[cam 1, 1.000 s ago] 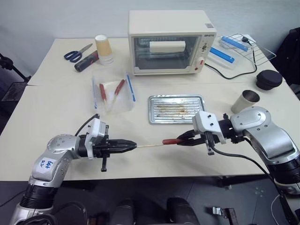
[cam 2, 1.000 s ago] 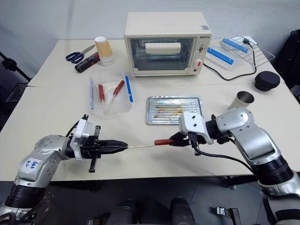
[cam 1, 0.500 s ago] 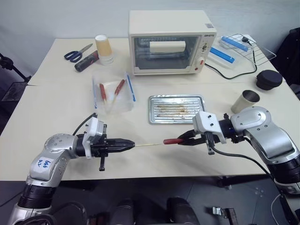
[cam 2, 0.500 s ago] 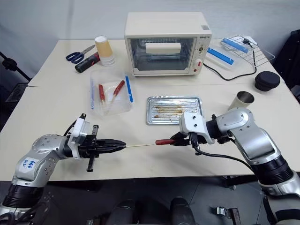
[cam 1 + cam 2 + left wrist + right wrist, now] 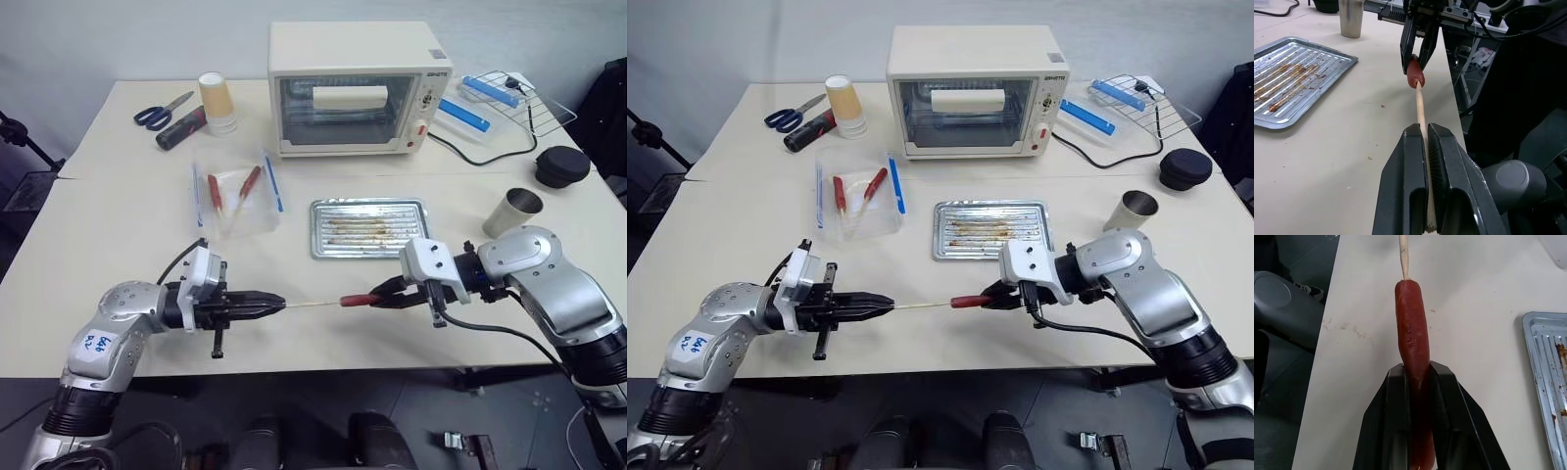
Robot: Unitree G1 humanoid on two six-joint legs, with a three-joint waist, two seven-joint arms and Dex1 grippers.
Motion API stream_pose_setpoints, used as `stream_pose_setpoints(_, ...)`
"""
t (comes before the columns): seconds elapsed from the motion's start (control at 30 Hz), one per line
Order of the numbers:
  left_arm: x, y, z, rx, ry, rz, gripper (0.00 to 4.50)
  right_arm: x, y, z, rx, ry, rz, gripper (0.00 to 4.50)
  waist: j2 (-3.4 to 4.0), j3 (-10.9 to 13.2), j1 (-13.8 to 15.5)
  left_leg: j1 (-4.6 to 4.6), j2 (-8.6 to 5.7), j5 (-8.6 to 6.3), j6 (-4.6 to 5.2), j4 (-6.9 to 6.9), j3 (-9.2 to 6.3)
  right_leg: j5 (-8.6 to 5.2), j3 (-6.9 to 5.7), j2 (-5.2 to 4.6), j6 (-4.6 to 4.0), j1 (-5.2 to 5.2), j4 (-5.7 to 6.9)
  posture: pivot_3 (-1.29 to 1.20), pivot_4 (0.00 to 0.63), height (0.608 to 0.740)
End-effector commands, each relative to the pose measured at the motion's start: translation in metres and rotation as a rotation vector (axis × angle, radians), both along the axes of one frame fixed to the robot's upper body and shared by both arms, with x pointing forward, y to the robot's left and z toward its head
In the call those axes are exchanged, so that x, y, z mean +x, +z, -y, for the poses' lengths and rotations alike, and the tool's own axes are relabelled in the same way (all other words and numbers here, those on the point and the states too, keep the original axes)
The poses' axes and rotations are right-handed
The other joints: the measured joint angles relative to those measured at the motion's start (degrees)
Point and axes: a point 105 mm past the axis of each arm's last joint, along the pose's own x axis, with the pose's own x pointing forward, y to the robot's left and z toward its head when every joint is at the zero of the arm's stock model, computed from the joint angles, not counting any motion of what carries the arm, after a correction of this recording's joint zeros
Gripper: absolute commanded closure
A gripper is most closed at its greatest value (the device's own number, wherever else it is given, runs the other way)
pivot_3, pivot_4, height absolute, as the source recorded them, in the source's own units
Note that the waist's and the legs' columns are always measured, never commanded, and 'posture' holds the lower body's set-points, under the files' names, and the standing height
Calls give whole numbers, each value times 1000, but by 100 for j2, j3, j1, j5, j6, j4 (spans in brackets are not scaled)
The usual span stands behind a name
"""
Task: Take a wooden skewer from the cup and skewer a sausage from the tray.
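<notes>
1. Your left hand (image 5: 279,303) is clamped tight on the wooden skewer (image 5: 312,303), holding it level above the worktop (image 5: 127,235)
2. Your right hand (image 5: 377,297) grips the sausage (image 5: 356,300), whose free end meets the skewer's tip
3. The tray (image 5: 369,227) lies just behind, smeared with grease; the cup (image 5: 512,211) stands to its right

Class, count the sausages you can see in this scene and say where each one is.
3. One sausage is clamped in the right gripper, meeting the wooden skewer; two sausages lie in the clear bag. More could be hidden.
</notes>
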Motion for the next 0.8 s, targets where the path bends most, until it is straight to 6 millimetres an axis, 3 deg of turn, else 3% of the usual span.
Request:
stream_pose_setpoints(0.03, 3, 2, 7, 13, -4, 38, 4500, -5, 8, -10, -2, 42, 46, 4200, 0, 0, 2, 0, 0, 0, 0, 0, 0, 0, 0, 0, 0, 0, 0, 0, 150, 740)
stream_pose_setpoints(0.5, 11, 0, 58, -16, -42, 66, 4500, -8, 19, -29, -39, -3, 52, 4200, 0, 0, 18, -4, -5, -2, 3, 14, -1, 0, 0, 1, 0, 0, 6, 0, 150, 740)
stream_pose_setpoints(0.8, 13, -1, 78, -43, -79, 68, 4500, -14, 19, -35, -29, 17, 49, 4200, 0, 0, 20, -5, -10, -2, 3, 16, -1, 0, -1, 2, 0, 1, 5, 0, 150, 740)
